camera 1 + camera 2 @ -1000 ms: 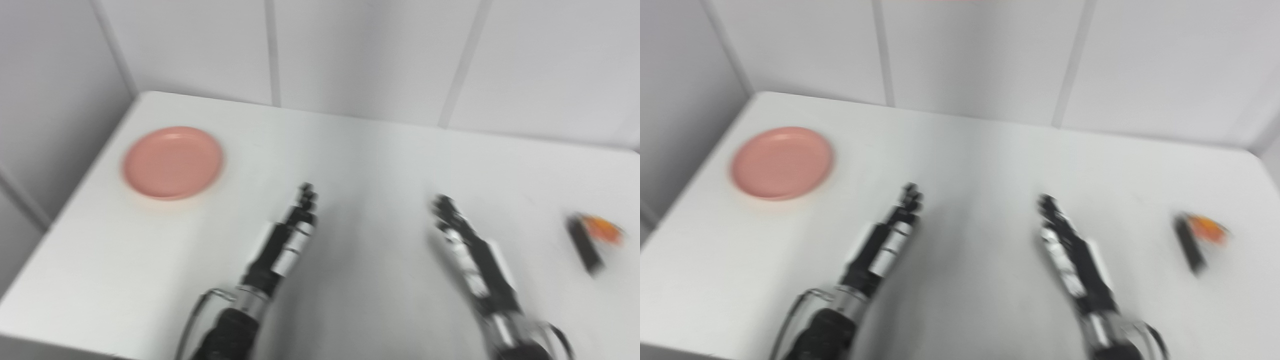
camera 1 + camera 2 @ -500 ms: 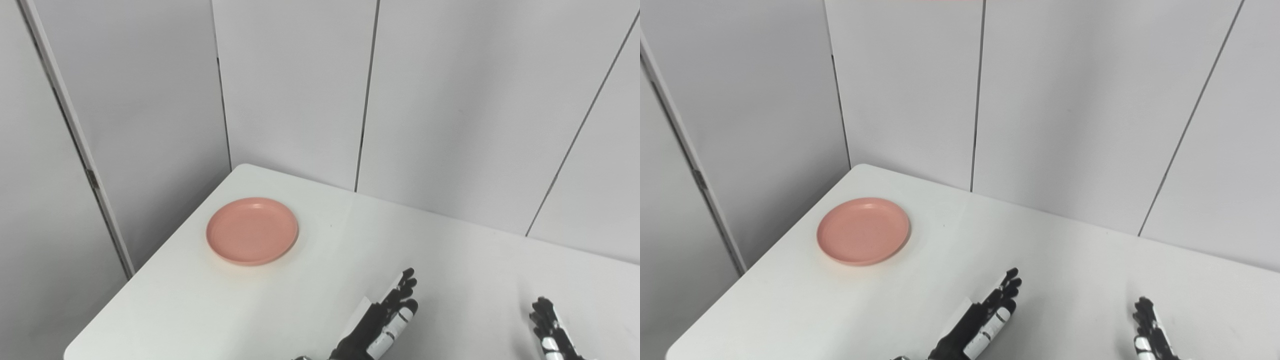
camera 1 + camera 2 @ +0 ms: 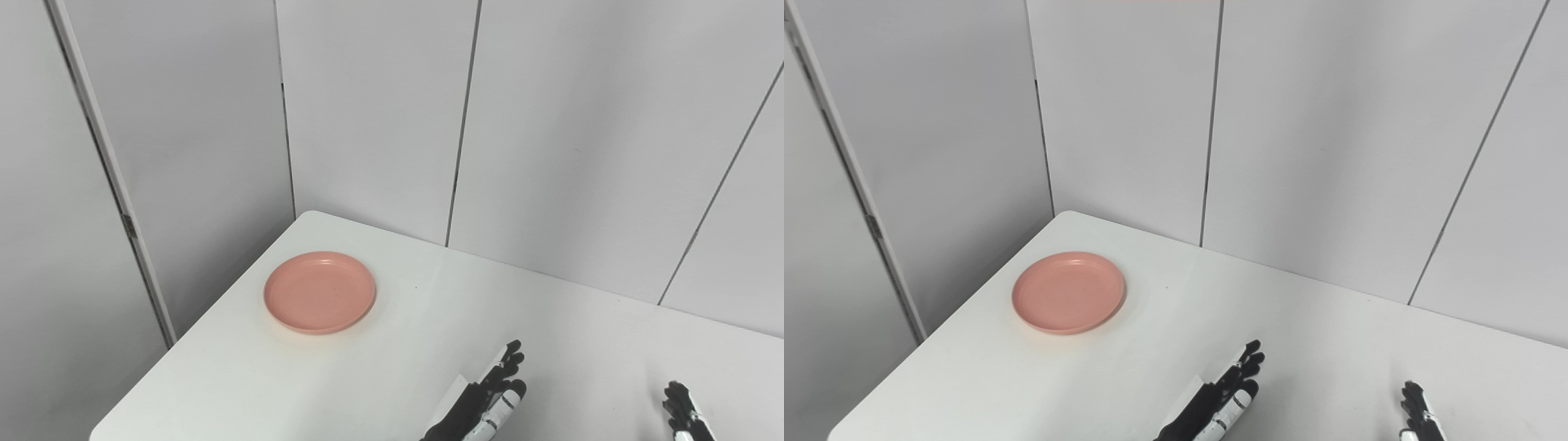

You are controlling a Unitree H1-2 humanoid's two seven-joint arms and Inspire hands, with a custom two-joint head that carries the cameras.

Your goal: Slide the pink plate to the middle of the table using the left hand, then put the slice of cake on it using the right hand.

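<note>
Near table corner, pink plate (both views).

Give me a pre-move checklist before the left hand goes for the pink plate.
1. Plate located: ok. The pink plate sits near the table's far left corner, empty.
2. Left hand free: ok. The left hand holds nothing, fingers extended, well short of the plate.
3. Path from hand to plate: ok. Only bare tabletop shows between them.
4. Plate clear of the edge: ok, though it lies close to the left edge.
5. Right hand out of the way: ok. The right hand is far to the right, only its fingertips in view; it is open.
6. Cake located: cannot tell. No cake in either view.
</note>
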